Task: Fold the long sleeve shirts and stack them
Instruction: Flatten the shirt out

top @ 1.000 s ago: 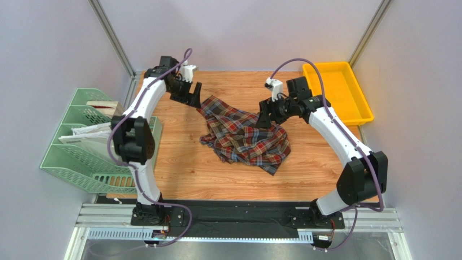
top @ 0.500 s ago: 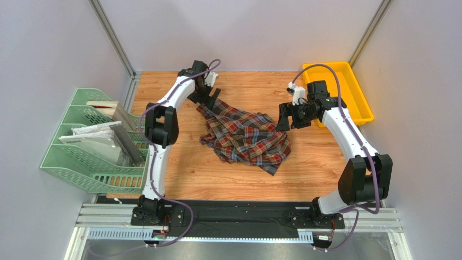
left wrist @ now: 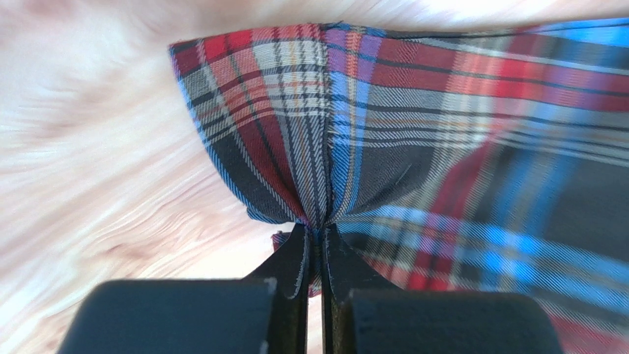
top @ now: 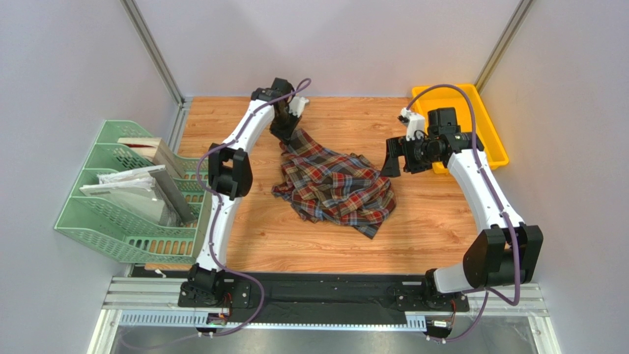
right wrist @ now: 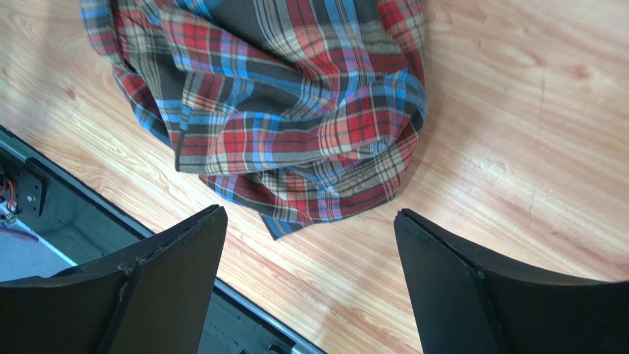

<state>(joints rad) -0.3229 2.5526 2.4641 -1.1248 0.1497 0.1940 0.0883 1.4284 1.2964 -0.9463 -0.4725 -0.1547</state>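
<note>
My left claw (left wrist: 315,234) was pinched shut on the far left corner of the shirt (top: 336,184), which lay crumpled on the table (top: 251,221), running near and right towards my right claw (top: 389,156), wide open, empty, just beside it

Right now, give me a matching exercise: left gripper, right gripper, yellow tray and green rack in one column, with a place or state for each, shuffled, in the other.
Things:
1. left gripper
2. right gripper
3. yellow tray
4. green rack

Places or states:
A. far right corner of the table
B. jaws shut on the plaid shirt
C. along the left side
D. jaws wide open, holding nothing

Pairs: 1-B, 2-D, 3-A, 4-C
</note>
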